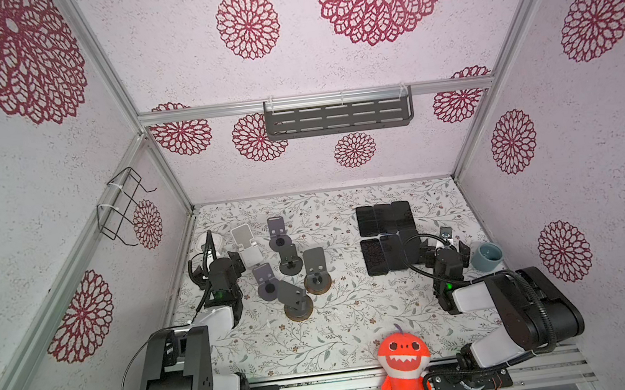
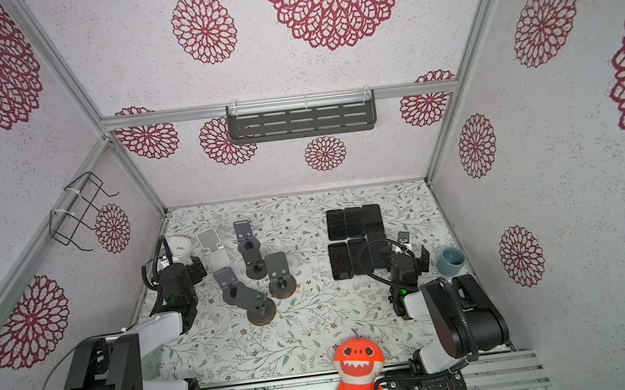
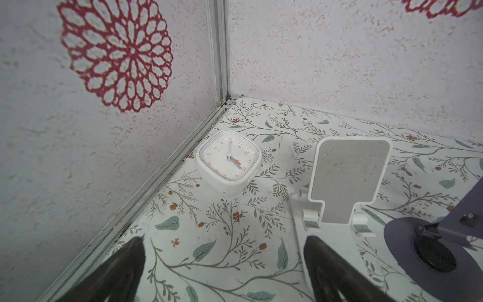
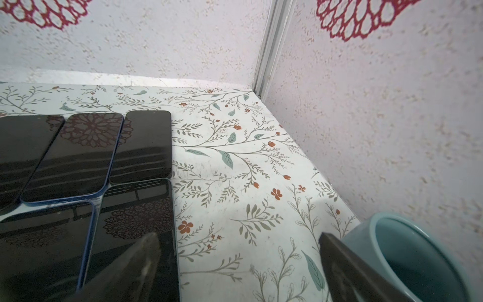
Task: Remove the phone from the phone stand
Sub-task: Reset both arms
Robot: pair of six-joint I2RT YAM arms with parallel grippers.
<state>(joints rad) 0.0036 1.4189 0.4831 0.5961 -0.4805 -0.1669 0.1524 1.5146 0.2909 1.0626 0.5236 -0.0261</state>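
Under the right end effector [image 4: 238,235], one phone [image 4: 136,209] lies partly hidden

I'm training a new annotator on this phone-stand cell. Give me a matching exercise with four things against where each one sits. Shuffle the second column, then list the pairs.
Things:
1. white clock
2. blue cup
3. orange shark plush
4. phones

Places:
A. lying flat in two rows
B. far left corner of the table
C. at the table's front edge
D. by the right wall

Pairs: 1-B; 2-D; 3-C; 4-A
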